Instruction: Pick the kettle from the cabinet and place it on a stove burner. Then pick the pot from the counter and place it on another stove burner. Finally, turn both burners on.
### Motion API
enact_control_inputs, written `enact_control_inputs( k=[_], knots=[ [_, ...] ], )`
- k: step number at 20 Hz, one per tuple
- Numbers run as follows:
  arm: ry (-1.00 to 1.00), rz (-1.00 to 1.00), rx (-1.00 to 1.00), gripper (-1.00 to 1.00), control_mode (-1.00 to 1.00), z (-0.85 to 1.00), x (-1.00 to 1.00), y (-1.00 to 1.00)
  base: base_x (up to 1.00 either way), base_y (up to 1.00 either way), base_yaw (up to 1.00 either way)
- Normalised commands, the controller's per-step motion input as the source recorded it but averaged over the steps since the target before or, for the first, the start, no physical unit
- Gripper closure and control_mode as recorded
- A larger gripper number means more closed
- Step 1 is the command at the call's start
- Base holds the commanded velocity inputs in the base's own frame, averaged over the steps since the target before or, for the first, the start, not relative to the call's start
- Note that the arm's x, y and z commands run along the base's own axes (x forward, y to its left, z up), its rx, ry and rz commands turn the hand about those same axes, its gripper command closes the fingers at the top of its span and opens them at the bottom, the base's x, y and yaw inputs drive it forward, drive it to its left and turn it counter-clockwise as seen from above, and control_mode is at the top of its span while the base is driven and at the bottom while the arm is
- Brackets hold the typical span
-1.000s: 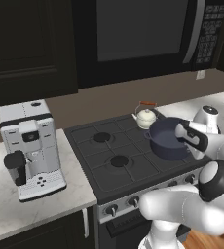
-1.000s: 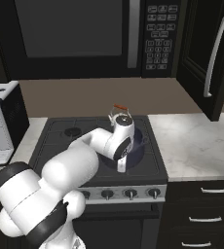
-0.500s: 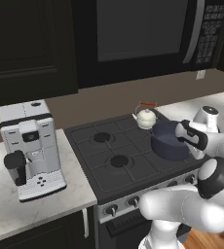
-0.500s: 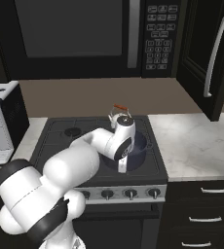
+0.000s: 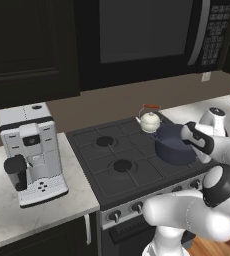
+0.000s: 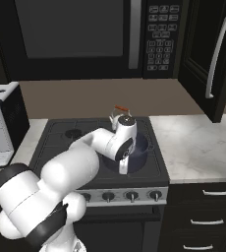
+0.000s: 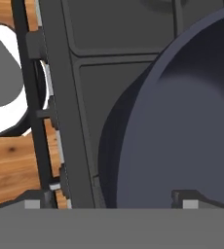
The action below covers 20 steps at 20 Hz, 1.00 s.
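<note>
The dark navy pot sits on the stove's front right burner. In the hand view its wall rises over the dark grate. Behind it, on the back right burner, stands the cream kettle with its orange-topped handle. My gripper hangs at the pot's near right rim, open, jaws spread wide to either side of the rim and gripping nothing. At the upper right is the black cabinet with its silver bar handle.
A row of stove knobs runs along the front panel. A white coffee machine stands on the left counter. The marbled counter lies right of the stove, and the microwave hangs above it. The two left burners are bare.
My jaws have spread from nearly shut to wide, letting go of the pot's rim. The pot stays on the front right burner, and the kettle has not moved.
</note>
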Motion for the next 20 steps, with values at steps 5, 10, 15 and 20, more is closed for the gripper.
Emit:
enact_control_inputs(
  k=[5, 10, 15, 20],
  knots=[
    [0.0, 0.0, 0.0, -1.0, -1.0, 0.31, -0.07, 0.0, 0.0, 0.0, 0.0],
    [0.0, 0.0, 0.0, -1.0, -1.0, 0.26, -0.08, 0.0, 0.0, 0.0, 0.0],
    [0.0, 0.0, 0.0, -1.0, -1.0, 0.1, -0.19, 0.0, 0.0, 0.0, 0.0],
    [0.0, -0.01, 0.0, -1.0, -1.0, 0.07, -0.29, 0.0, 0.0, 0.0, 0.0]
  ],
)
